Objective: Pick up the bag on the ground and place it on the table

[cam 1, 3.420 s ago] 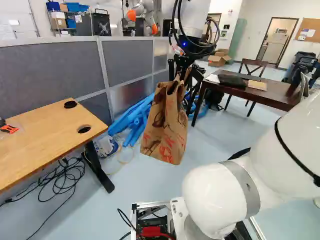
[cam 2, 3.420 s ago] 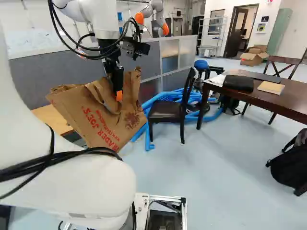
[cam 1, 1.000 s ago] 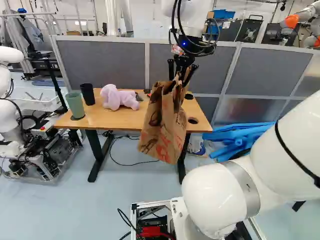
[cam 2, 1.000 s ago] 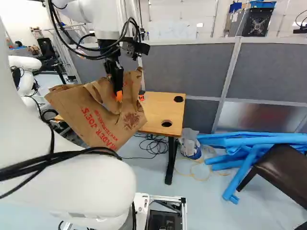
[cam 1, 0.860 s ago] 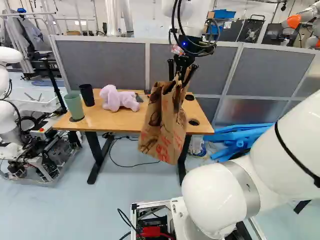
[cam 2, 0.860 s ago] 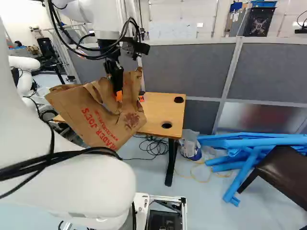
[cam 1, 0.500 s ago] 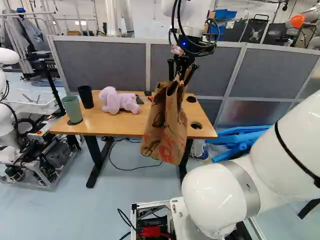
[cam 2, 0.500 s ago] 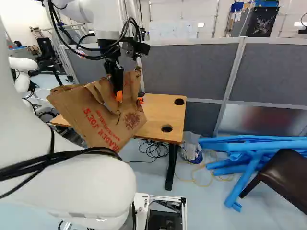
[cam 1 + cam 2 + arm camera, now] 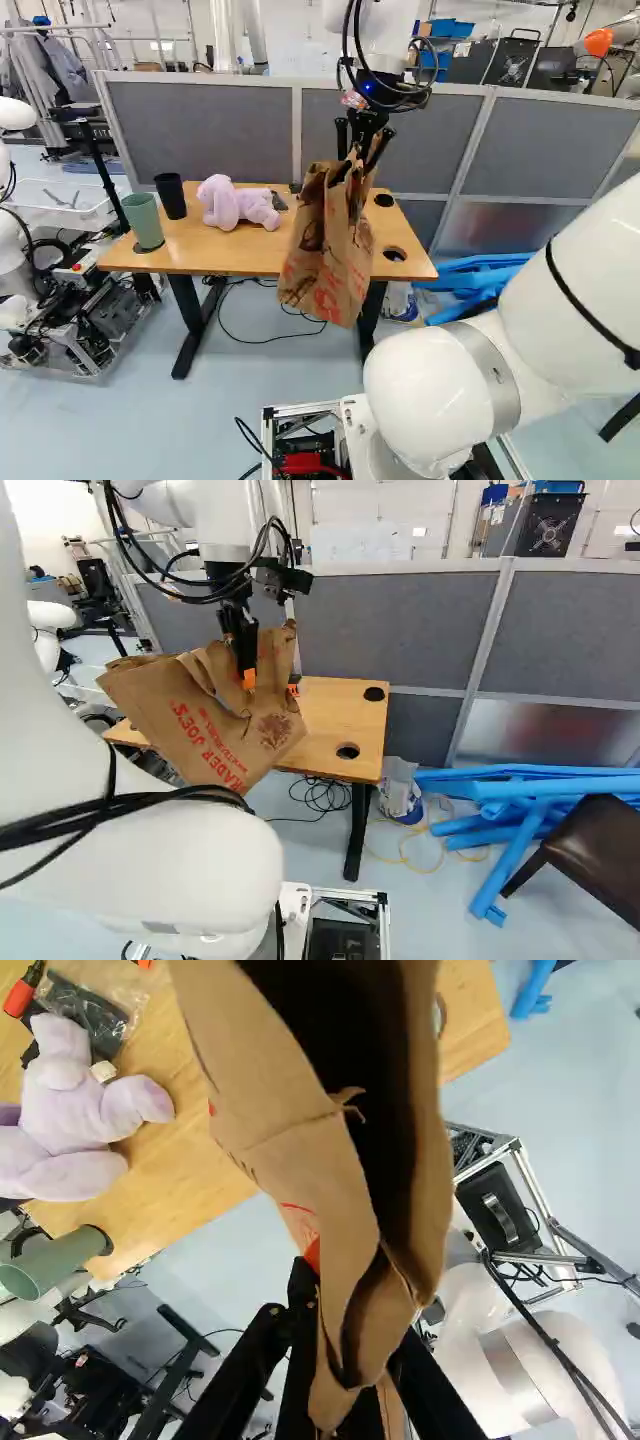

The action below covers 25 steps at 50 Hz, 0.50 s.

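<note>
Your gripper (image 9: 248, 672): pinching the upper rim of one brown paper grocery bag (image 9: 328, 245), one fingertip masked by paper in the right base view. Bag: aloft before the wooden tabletop (image 9: 330, 750), hiding part of its front edge; contents too dark for you to make out. Brown chair (image 9: 590, 845): cut off at the right of your right base view. Green tumbler (image 9: 143, 221): near the front left corner. Black tumbler (image 9: 171, 196): behind it. Lilac plush toy (image 9: 235, 203): toward the back edge. Dark item in clear plastic (image 9: 88, 1017): beside the toy, identity unclear. Grey partition (image 9: 200, 130): beyond.
</note>
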Motion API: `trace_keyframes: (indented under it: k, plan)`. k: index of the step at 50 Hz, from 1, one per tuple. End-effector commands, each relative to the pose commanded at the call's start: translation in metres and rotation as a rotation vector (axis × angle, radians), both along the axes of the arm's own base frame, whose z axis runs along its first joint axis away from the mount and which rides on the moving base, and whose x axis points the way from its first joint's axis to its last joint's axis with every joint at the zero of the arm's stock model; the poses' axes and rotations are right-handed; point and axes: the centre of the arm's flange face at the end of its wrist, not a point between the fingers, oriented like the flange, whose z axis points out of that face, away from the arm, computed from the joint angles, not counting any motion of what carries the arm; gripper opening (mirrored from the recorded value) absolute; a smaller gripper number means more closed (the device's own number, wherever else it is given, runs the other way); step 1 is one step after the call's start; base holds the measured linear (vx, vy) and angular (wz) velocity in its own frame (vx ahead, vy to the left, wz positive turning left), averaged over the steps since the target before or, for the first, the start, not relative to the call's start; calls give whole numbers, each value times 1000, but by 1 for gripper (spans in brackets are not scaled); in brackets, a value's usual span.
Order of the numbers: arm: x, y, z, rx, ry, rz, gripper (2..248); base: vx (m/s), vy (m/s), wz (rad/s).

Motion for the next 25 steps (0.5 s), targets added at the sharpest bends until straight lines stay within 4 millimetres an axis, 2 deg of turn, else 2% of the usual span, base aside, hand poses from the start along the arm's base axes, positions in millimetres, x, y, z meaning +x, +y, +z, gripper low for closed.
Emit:
trace_keyframes:
  k: [25]
  plan:
    - [25, 0, 1, -1, 8, -5, 26, 0, 0, 0]
